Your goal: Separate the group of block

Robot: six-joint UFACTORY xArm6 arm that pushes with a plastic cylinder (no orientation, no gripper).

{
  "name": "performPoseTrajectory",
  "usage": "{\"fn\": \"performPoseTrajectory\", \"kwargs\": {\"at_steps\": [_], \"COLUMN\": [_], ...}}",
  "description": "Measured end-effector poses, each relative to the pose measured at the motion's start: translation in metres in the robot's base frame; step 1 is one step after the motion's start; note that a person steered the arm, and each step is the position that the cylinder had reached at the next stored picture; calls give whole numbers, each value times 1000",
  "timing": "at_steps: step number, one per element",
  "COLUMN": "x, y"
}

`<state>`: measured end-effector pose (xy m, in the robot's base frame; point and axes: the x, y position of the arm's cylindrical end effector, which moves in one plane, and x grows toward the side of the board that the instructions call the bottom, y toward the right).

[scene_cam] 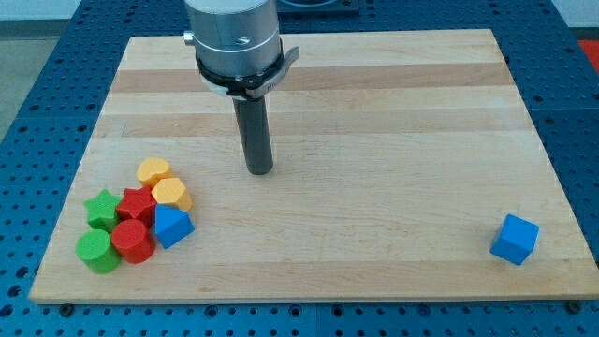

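A tight group of blocks sits at the view's lower left of the wooden board [374, 140]. It holds a yellow hexagon [153, 170], a yellow heart [171, 194], a red star [138, 204], a green star [101, 208], a red cylinder [132, 241], a green cylinder [96, 251] and a blue triangular block [173, 226]. They touch one another. My tip [259, 169] rests on the board up and to the right of the group, about a hundred pixels from the yellow hexagon, touching no block.
A lone blue cube [515, 239] lies near the board's lower right corner, far from the group. The board's left edge runs close beside the green blocks. A blue perforated table surrounds the board.
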<state>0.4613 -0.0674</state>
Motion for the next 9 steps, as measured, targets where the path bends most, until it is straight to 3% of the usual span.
{"fn": "performPoseTrajectory", "kwargs": {"at_steps": [2, 3, 4, 7, 9], "x": [0, 36, 111, 139, 152], "y": [0, -5, -17, -35, -99]}}
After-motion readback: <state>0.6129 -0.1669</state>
